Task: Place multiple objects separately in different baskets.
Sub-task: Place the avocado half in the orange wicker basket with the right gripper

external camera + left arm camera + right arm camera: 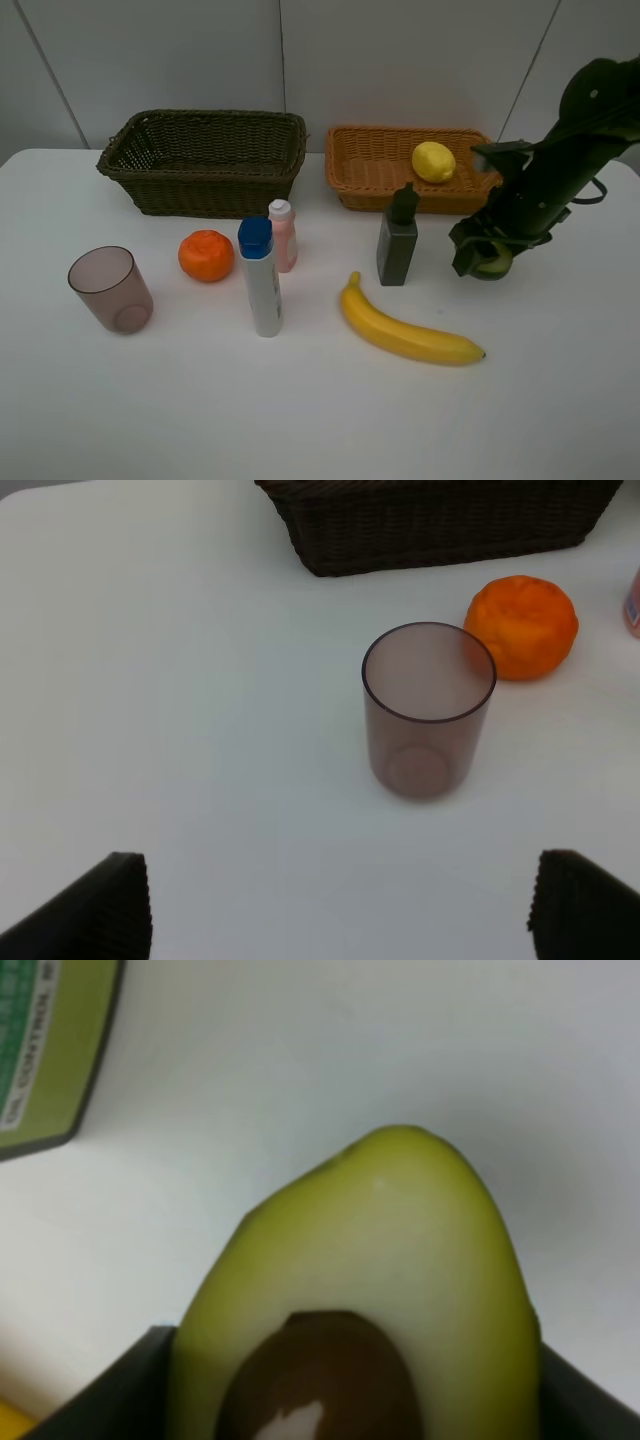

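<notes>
The right claw [478, 250] is closed on the avocado [380, 1260], gripping its sides with the cut face and pit toward the wrist camera. It sits low by the table [560, 400], just in front of the tan basket [370, 175]. The lemon [433, 161] lies in that basket, so fruit probably belongs there. The left claw [340, 905] is wide open and empty, facing the cup [428, 710].

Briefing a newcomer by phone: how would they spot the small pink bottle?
Find the dark wicker basket. In front of its right end stands the small pink bottle. It is white-capped and shorter than the blue-capped white bottle beside it.
</notes>
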### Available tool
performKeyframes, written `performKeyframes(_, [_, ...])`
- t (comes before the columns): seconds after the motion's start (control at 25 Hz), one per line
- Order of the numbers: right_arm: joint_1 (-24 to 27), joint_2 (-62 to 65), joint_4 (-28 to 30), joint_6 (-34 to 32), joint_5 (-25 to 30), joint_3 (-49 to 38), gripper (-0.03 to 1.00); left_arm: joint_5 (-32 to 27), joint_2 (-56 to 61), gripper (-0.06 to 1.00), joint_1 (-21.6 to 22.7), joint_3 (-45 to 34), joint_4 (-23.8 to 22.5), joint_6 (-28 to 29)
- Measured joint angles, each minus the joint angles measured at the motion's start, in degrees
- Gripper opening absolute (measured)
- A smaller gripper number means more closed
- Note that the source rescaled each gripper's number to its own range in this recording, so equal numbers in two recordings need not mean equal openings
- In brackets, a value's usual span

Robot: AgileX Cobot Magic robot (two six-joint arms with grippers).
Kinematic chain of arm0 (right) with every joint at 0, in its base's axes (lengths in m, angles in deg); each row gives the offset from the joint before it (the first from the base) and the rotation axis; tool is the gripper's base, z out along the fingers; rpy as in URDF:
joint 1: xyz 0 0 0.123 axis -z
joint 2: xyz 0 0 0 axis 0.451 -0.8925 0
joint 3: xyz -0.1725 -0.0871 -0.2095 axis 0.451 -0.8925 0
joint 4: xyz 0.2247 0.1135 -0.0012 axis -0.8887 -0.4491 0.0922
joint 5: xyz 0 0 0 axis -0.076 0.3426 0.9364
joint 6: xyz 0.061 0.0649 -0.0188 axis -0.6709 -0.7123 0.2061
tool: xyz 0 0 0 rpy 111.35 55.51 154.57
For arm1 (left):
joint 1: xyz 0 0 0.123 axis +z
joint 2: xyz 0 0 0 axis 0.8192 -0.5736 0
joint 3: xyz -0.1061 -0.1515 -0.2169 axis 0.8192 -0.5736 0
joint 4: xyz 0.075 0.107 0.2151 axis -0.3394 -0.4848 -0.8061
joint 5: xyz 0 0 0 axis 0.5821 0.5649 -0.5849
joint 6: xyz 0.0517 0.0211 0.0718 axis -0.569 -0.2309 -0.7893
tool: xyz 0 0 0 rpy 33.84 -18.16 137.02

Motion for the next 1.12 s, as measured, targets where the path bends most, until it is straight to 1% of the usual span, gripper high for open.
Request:
performKeyframes(0.16, [0.0, 2.6, 0.0, 0.0, 3.5, 1.5, 0.42, 0.0, 0.0, 1.00, 0.0, 0.0, 0.0, 0.0])
performKeyframes(0.36, [0.0, 3.1, 0.0, 0.0, 7.8, 7.4, 0.42, 0.0, 0.0, 1.00, 0.0, 0.0, 0.0, 0.0])
performKeyframes(0.6, [0.0, 3.0, 0.9, 0.0, 8.3, 14.7, 0.42, 0.0, 0.0, 1.00, 0.0, 0.0, 0.0, 0.0])
performKeyframes(0.76, [0.0, 1.1, 3.6, 0.0, 6.4, 18.7, 0.42, 0.0, 0.0, 1.00, 0.0, 0.0, 0.0, 0.0])
performKeyframes(1.12, [0.0, -6.2, 5.3, 0.0, -4.5, 25.3, 0.42, 0.0, 0.0, 1.00, 0.0, 0.0, 0.0, 0.0])
